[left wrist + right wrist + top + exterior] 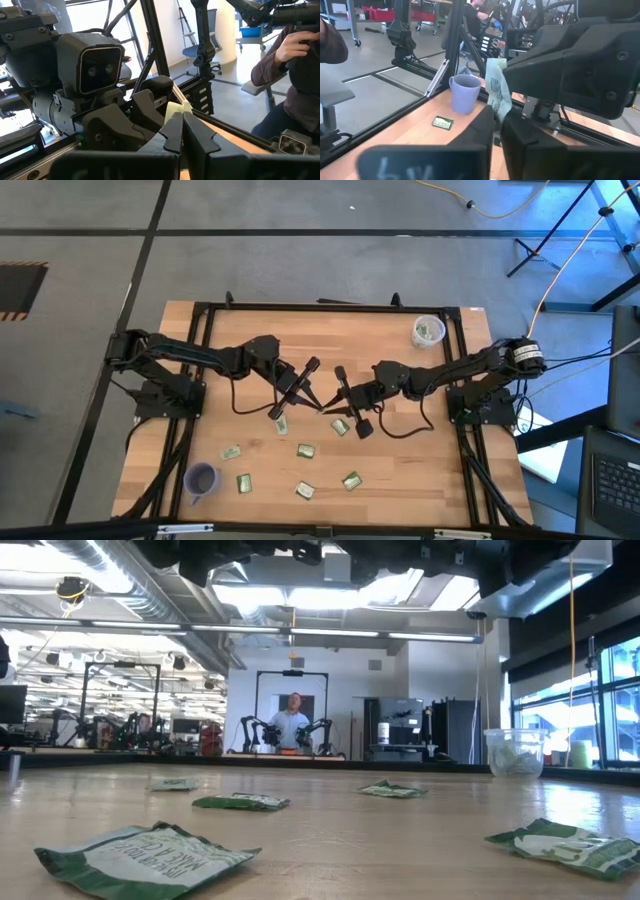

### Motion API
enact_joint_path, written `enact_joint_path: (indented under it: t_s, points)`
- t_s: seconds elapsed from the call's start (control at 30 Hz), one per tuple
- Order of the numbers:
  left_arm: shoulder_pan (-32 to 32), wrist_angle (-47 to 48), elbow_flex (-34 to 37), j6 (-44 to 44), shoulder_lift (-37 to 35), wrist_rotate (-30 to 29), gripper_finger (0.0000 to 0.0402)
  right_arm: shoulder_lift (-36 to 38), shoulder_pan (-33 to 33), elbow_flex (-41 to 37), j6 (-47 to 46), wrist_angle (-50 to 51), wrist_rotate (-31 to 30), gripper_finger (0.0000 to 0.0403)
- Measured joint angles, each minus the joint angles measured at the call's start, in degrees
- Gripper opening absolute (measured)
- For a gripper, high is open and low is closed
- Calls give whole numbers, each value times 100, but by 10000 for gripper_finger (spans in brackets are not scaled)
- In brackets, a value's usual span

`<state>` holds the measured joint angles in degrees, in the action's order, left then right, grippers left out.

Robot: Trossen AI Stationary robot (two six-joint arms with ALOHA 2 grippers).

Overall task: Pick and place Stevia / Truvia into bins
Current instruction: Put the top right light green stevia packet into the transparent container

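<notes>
Two dark grippers tip to tip over mid-table, one pale green and white sachet pinched between them.

Left gripper and right gripper both clamped on that sachet, above the wooden table. More sachets flat on the near boards. Purple cup at the near left corner, translucent white cup holding sachets at the far right.

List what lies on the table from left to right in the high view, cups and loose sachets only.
purple cup → sachet → sachet → sachet → sachet → sachet → sachet → sachet → translucent white cup
</notes>
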<state>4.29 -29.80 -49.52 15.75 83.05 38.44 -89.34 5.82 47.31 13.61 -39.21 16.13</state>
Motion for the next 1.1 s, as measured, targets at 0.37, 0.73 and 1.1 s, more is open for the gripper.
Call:
enact_joint_path:
  t_s: [0.37, 0.73, 1.1]
  points:
    - [67, 14, 0, -1, -75, -7, 51, 4, 0, -2, -160, 127, -221, 5]
    - [595, 1871, -4, -9, -968, -961, 106, 1381, -113, 13, -915, 2679, -2721, 3]
    - [599, 3324, 0, -518, -979, -2756, 100, 2474, -2089, 1239, -3151, 8449, -4821, 3]
